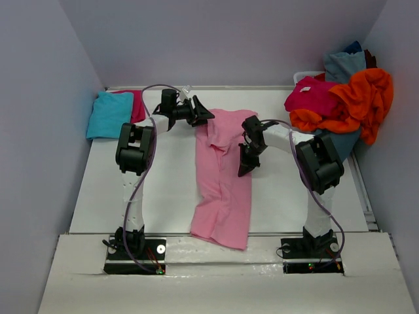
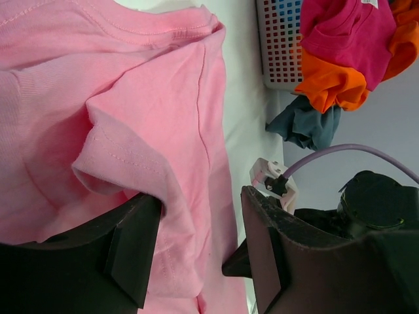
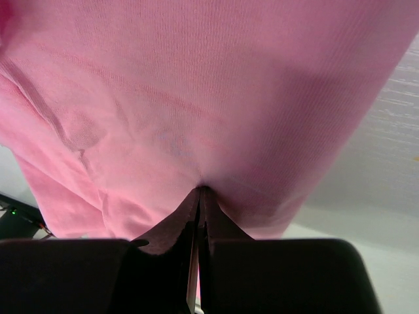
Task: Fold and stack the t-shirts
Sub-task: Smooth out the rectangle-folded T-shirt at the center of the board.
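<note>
Two grippers work the light pink t-shirt (image 1: 222,183), which lies lengthwise down the middle of the table (image 1: 163,196), its near end draped over the edge. The left gripper (image 1: 203,114) has its jaws apart around the far-left sleeve. The right gripper (image 1: 247,163) is pinched tight on the shirt's right edge. A turquoise t-shirt (image 1: 108,114) lies folded far left.

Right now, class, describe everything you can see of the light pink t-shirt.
The light pink t-shirt is soft knit cloth with stitched hems and a short sleeve showing. It lies as a long wrinkled strip down the table, its near end over the front edge. The fingers of the right gripper are shut, pinching its edge. Those of the left gripper stand apart around sleeve cloth.
</note>
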You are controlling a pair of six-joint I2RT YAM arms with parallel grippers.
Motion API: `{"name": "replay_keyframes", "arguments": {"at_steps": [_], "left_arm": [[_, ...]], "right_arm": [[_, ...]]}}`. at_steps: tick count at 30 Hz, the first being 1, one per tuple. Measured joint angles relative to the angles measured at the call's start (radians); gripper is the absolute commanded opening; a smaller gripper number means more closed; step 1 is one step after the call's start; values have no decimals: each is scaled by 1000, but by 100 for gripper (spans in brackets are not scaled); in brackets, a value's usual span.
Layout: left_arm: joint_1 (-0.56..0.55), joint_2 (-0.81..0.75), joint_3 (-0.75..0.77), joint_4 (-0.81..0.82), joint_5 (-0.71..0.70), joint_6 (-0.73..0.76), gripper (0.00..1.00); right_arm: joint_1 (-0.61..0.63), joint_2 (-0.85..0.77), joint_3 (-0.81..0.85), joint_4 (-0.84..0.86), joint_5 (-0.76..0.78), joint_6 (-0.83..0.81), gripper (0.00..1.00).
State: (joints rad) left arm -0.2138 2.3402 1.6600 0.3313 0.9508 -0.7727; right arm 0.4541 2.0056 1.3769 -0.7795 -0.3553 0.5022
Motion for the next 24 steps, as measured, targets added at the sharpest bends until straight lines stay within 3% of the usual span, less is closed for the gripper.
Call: {"name": "replay_keyframes", "arguments": {"at_steps": [13, 24], "left_arm": [[17, 0, 111, -67, 2, 13, 62], [46, -34, 146, -245, -39, 84, 62]], "right_arm": [[0, -12, -21, 4, 0, 3, 7], [0, -16, -27, 7, 0, 11, 7]]}}
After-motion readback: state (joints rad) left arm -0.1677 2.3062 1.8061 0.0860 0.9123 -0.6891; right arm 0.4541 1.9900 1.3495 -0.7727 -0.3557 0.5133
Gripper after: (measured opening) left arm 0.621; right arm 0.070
